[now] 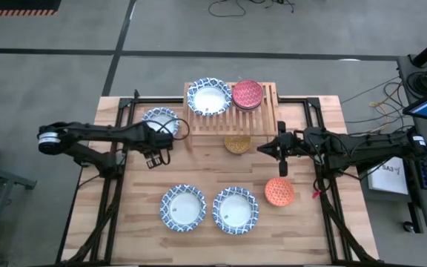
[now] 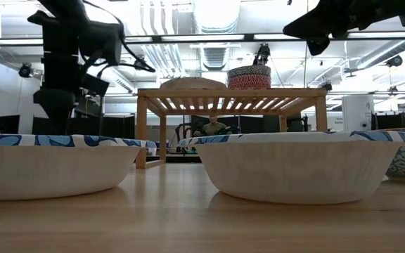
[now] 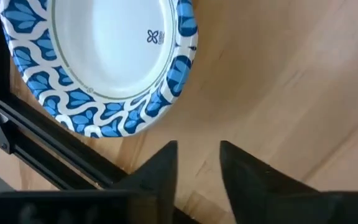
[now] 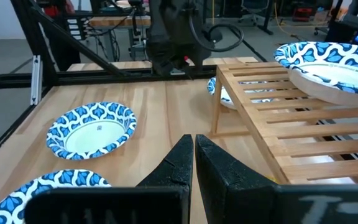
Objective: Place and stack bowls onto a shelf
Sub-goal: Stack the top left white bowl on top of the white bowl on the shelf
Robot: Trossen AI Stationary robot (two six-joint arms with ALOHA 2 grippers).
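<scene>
Two blue-and-white bowls point(image 1: 183, 208) point(image 1: 235, 210) sit side by side at the near edge of the table, open side up, and an orange bowl point(image 1: 279, 191) sits to their right. Farther back, the left gripper point(image 1: 155, 158) hangs beside another blue-and-white bowl point(image 3: 98, 59), its jaws a little apart and holding nothing. The right gripper point(image 1: 282, 167) has its jaws pressed together, empty. The shelf point(image 1: 267, 113) runs left to right and carries a patterned bowl point(image 1: 209, 97) and a red bowl point(image 1: 247, 94). Only the high view shows the mustard bowl point(image 1: 237, 142) just in front of the shelf.
</scene>
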